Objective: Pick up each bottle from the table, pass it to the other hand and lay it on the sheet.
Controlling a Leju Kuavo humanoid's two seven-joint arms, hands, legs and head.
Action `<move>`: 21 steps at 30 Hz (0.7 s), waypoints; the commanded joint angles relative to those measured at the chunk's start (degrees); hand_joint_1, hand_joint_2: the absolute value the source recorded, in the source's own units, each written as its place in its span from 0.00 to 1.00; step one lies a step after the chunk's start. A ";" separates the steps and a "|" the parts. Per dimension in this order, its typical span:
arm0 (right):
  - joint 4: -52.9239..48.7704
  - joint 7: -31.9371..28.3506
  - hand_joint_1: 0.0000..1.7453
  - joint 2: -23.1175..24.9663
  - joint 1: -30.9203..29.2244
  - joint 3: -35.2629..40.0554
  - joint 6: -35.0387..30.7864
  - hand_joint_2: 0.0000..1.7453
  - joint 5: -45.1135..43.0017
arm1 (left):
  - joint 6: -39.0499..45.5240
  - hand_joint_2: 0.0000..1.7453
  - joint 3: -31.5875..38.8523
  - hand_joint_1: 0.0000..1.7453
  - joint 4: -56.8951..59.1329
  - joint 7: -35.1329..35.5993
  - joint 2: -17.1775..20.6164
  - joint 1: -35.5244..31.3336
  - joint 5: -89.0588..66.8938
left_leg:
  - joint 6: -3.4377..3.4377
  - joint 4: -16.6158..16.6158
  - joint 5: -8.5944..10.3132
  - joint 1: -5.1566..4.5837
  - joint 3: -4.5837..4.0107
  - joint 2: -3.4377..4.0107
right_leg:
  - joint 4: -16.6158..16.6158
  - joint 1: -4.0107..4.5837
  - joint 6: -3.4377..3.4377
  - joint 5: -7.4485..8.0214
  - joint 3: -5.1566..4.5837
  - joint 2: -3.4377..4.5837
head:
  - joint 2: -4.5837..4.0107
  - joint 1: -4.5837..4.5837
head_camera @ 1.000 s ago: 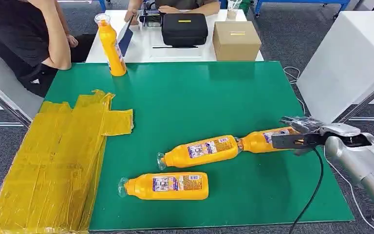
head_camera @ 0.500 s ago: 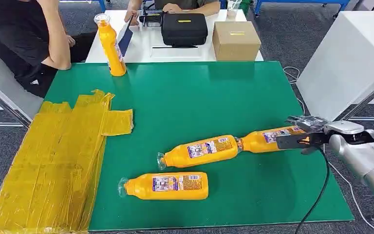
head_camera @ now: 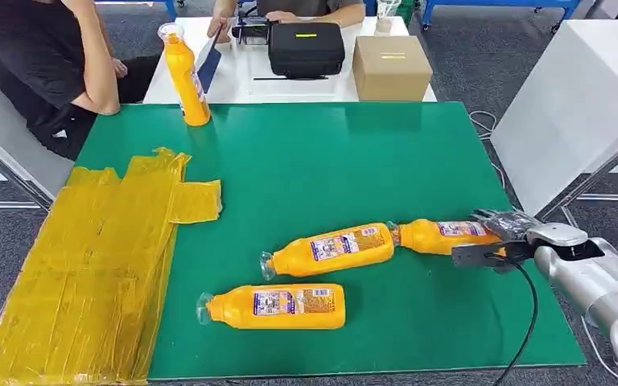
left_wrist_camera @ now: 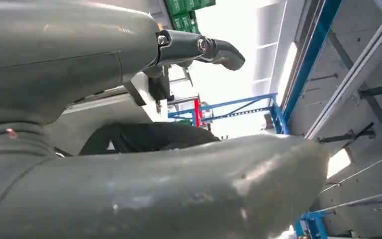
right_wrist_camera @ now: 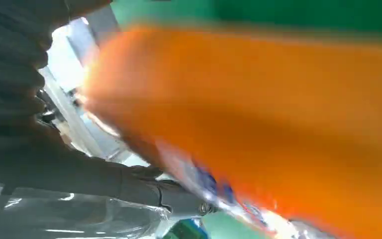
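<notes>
On the right edge of the green mat [head_camera: 330, 161], your right hand [head_camera: 500, 238] is wrapped round the base end of the far-right bottle [head_camera: 442, 237]: dark fingers [head_camera: 503, 220] over the top, wrist camera bar along the near side. That reads as clamped on the bottle; the right wrist view agrees, with a blurred orange body [right_wrist_camera: 258, 124] pressed close against the hand. The bottle lies on its side, seemingly on the mat; lift-off can't be confirmed.

The base-end grip makes sense: it leaves the neck half free for the other hand to take at the handover.

Watch the neck. It is touching or just beside the base of the middle bottle [head_camera: 330, 249], so a sideways drag would likely shove that one. Lift first, I'd say.

Your left hand [left_wrist_camera: 129, 164] is close to its wrist camera, seen against the ceiling, nothing visibly in it. One finger [left_wrist_camera: 219, 50] sticks out; whether the rest are spread or curled, I can't tell.

Other stock: near bottle [head_camera: 278, 306] lying toward the front edge, upright bottle [head_camera: 185, 76] at the far left corner beside a seated person [head_camera: 40, 64].

The yellow sheet [head_camera: 88, 265] hangs over the mat's left side, well apart from the gripped bottle, hence the pass to the left. No bottle is on it yet.
</notes>
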 commanded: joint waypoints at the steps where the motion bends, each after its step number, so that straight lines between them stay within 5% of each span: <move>1: 1.24 1.21 1.00 0.77 8.89 -1.59 -2.27 1.00 0.39 | 0.39 0.00 -0.92 0.00 2.92 -0.04 0.02 -2.02 1.26 | -0.31 -0.07 -0.08 0.15 0.24 -0.13 | -0.15 0.14 -0.13 -0.09 0.34 -0.20 | 0.00 -0.02; 21: -4.28 3.55 1.00 1.68 11.45 -5.29 -3.07 1.00 1.96 | 0.67 0.00 1.21 0.00 -0.47 0.05 -1.32 0.80 1.43 | -0.23 -0.05 -0.10 0.17 0.68 0.03 | -0.24 0.16 -0.02 -0.10 0.78 -0.03 | 0.00 0.02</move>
